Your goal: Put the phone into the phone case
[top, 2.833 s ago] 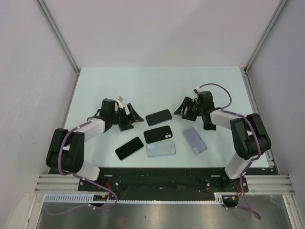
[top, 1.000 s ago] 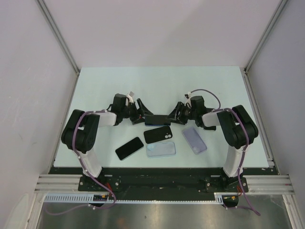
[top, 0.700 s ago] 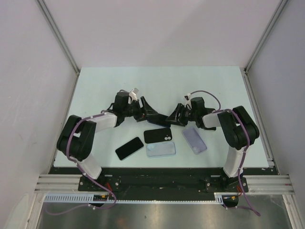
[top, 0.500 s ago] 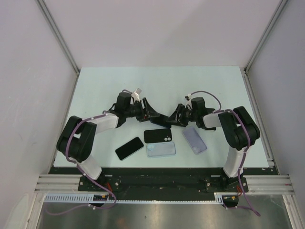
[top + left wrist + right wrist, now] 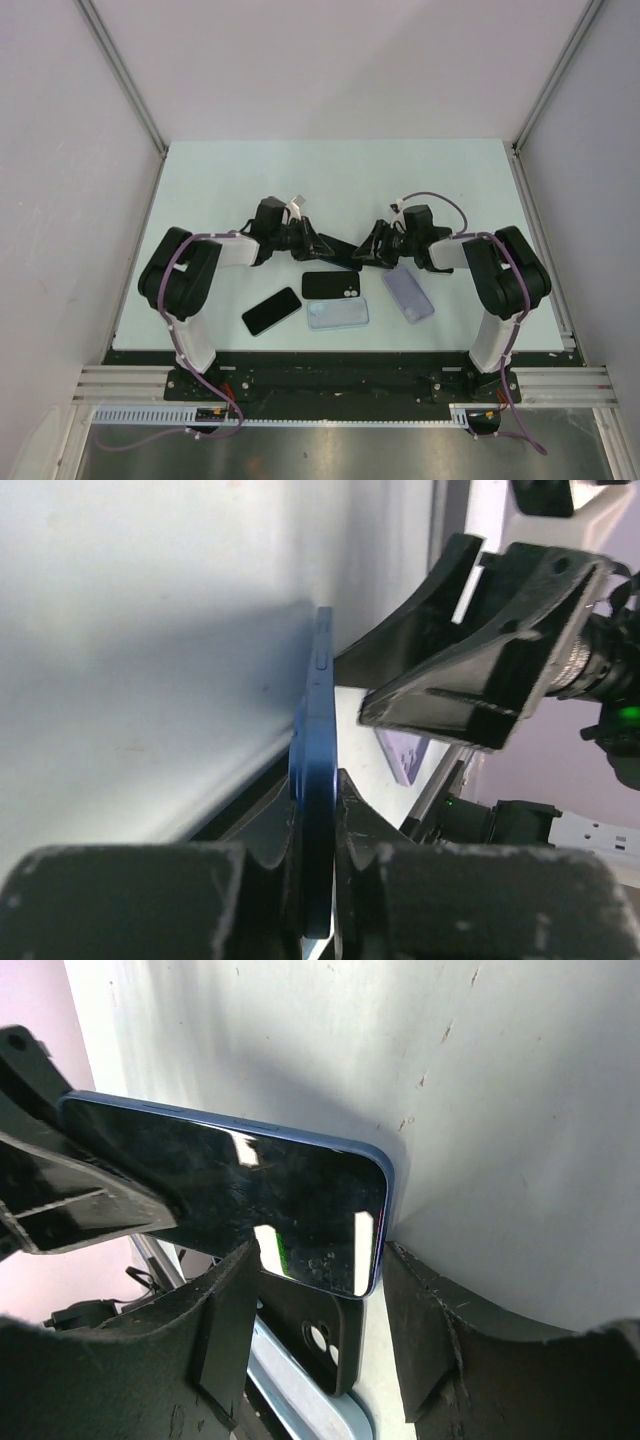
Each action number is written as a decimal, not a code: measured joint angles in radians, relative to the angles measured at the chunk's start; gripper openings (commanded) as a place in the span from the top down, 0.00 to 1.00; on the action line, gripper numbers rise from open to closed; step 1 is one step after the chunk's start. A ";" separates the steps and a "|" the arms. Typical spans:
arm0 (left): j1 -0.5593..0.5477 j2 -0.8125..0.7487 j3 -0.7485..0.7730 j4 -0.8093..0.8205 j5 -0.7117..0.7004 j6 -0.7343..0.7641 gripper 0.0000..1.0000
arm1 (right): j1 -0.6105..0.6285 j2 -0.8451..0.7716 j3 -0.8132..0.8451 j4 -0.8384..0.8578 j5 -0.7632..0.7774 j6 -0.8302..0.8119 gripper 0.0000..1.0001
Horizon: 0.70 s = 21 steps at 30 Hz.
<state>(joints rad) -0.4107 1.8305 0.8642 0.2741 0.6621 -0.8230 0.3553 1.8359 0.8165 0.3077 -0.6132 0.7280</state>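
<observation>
A: Start at the left gripper point(image 5: 318, 246). What is it doing?
B: Its fingers point(image 5: 130, 900) are pinched tight on the face and back of the phone point(image 5: 250, 1200), near one end. The wrist view shows the blue edge running straight out between them.
A: And the right gripper point(image 5: 372, 250)?
B: About half spread, with the phone's other end sitting in the gap. One finger overlaps the screen and the other is right at the corner. Whether they press it, I can't tell.
A: So where is the phone itself?
B: Just beyond the black case point(image 5: 337, 313), up on one long edge on the table point(image 5: 250, 180). Its screen tilts toward the right wrist camera, and it bridges the two grippers.
A: The arms?
B: Both lie low, forearms stretched inward over the table, so the grippers face each other beyond the black case. The left one is a little to its left, the right one a little to its right.
A: What has changed?
B: A few seconds back the phone lay flat beyond the black case and the grippers stood well apart from it. A second ago the left jaws were wide at its end; now they have closed. The left elbow has also swung in nearer the clear case, while the right arm has hardly moved
</observation>
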 measured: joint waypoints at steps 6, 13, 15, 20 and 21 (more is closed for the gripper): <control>-0.014 -0.015 0.017 0.006 -0.001 0.018 1.00 | 0.001 -0.030 -0.011 -0.032 0.004 -0.009 0.42; -0.011 -0.052 0.019 -0.047 -0.029 0.048 1.00 | 0.000 -0.123 -0.016 -0.077 0.006 -0.024 0.39; -0.009 -0.063 0.033 -0.085 -0.036 0.064 1.00 | -0.002 -0.167 -0.016 -0.096 0.011 -0.031 0.37; 0.002 -0.107 0.121 -0.206 -0.057 0.099 0.99 | -0.004 -0.318 -0.016 -0.171 0.034 -0.051 0.27; 0.006 -0.127 0.136 -0.218 -0.057 0.100 0.99 | -0.005 -0.348 -0.016 -0.184 0.037 -0.053 0.25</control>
<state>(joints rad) -0.4049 1.7031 1.0000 0.0563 0.6048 -0.7235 0.3504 1.4879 0.8001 0.1238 -0.5758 0.6746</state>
